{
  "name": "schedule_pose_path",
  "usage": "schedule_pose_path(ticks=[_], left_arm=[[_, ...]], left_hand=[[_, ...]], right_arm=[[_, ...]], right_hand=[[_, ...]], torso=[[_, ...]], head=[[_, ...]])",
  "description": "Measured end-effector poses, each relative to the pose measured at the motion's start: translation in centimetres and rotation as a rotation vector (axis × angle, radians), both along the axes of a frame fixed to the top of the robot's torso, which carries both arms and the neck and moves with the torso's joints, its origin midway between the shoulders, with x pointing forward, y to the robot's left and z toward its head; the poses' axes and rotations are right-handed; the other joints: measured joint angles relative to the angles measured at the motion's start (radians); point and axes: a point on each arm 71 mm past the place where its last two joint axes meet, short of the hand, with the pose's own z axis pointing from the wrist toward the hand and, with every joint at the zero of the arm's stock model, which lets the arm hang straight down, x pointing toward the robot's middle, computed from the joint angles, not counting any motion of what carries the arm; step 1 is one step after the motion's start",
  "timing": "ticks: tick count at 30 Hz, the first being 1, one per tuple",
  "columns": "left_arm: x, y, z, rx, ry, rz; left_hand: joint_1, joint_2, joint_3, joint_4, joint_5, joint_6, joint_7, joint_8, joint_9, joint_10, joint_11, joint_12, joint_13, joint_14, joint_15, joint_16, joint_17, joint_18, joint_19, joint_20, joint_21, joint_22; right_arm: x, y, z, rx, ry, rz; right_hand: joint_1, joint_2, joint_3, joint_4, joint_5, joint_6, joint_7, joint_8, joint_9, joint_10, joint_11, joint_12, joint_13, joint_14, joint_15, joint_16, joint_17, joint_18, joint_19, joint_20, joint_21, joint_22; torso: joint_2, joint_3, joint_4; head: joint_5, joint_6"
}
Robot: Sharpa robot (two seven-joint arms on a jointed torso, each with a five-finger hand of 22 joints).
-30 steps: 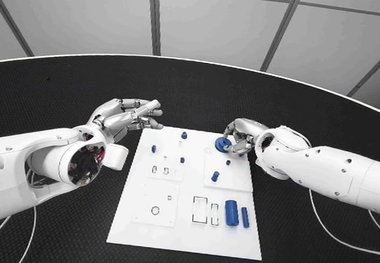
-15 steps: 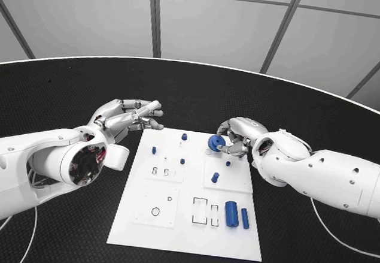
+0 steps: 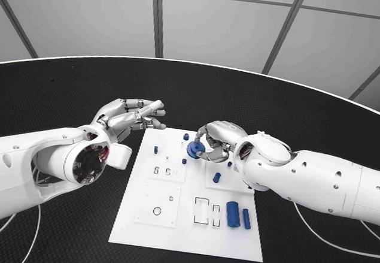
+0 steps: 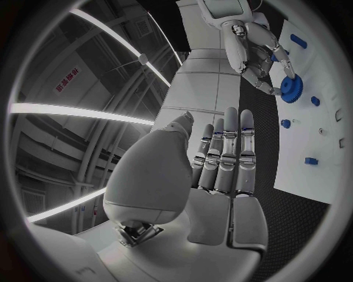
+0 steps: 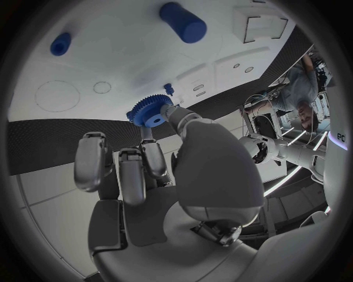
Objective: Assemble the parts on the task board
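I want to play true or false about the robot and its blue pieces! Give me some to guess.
1. The right hand holds a blue gear. True.
2. The left hand holds a blue piece. False: it holds nothing.
3. The task board is white. True.
4. The big blue cylinder stands upright. False: it lies flat on the board.
5. The gear lies on the black table. False: the hand holds it above the board.
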Motion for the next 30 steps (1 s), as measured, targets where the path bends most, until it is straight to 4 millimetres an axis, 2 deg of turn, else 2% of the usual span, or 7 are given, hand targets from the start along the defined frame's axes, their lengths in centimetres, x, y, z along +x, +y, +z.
schedule_pose_path(ticks=[5,11,19,30], left_arm=[[0.0,-0.1,0.0,0.000,0.000,-0.001],[0.0,-0.1,0.0,0.000,0.000,-0.001],[0.0,-0.2,0.0,0.000,0.000,-0.003],[0.0,-0.4,0.0,0.000,0.001,-0.007]], left_hand=[[0.000,0.000,0.000,0.000,0.000,0.000,0.000,0.000,0.000,0.000,0.000,0.000,0.000,0.000,0.000,0.000,0.000,0.000,0.000,0.000,0.000,0.000],[0.000,0.000,0.000,0.000,0.000,0.000,0.000,0.000,0.000,0.000,0.000,0.000,0.000,0.000,0.000,0.000,0.001,0.000,0.000,0.000,0.000,0.000],[0.000,0.000,0.000,0.000,0.000,0.000,0.000,0.000,0.000,0.000,0.000,0.000,0.000,0.000,0.000,0.000,0.001,0.000,0.000,0.000,0.000,0.000],[0.000,0.000,0.000,0.000,0.000,0.000,0.000,0.000,0.000,0.000,0.000,0.000,0.000,0.000,0.000,0.000,0.001,0.000,0.000,0.000,0.000,0.000]], right_arm=[[0.3,1.1,0.1,0.000,-0.018,0.001],[0.8,2.1,0.1,-0.001,-0.040,-0.007],[1.4,2.8,0.3,-0.003,-0.073,-0.023],[2.4,3.3,0.1,-0.018,-0.077,-0.036]], right_hand=[[-0.004,0.004,0.002,0.000,0.000,0.001,-0.001,-0.005,0.000,0.000,0.000,0.000,0.000,0.000,0.000,0.000,0.000,0.000,0.000,0.000,0.000,0.000],[-0.010,-0.003,0.002,0.000,0.005,0.001,-0.001,-0.010,0.000,0.000,0.000,0.000,0.000,0.000,0.000,0.000,0.000,0.000,0.000,0.000,0.000,0.001],[-0.010,-0.003,0.002,0.000,0.005,0.001,-0.001,-0.011,0.001,0.000,0.000,0.000,0.000,0.000,0.000,0.000,0.000,0.000,0.000,0.000,0.000,0.004],[-0.010,-0.003,0.005,-0.003,0.005,0.001,-0.001,-0.011,0.001,0.003,0.004,0.005,0.000,0.000,0.000,0.000,0.000,0.001,0.000,0.000,0.004,0.007]], torso=[[0.002,0.0001,-0.0007],[0.004,0.0000,0.0029],[0.010,-0.0038,0.0078],[0.015,-0.0080,0.0105]], head=[[0.004,0.001],[0.004,0.002],[0.004,0.003],[0.005,0.001]])
